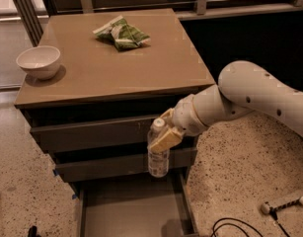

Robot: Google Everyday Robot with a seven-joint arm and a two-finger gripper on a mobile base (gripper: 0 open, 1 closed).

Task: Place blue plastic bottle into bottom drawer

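My gripper [162, 132] is shut on the blue plastic bottle [158, 161], a slim clear bottle with a white cap, held upright by its upper part. It hangs in front of the two upper drawer fronts, above the open bottom drawer [136, 211]. The bottom drawer is pulled out at the foot of the cabinet and shows a flat grey floor with thin side walls. The bottle's base is just above the drawer's back part, not touching the floor.
On the cabinet top [116, 68] stand a white bowl [38, 61] at the left and a green snack bag [120, 32] at the back. A tool with a cable [284, 204] lies on the speckled floor at the right.
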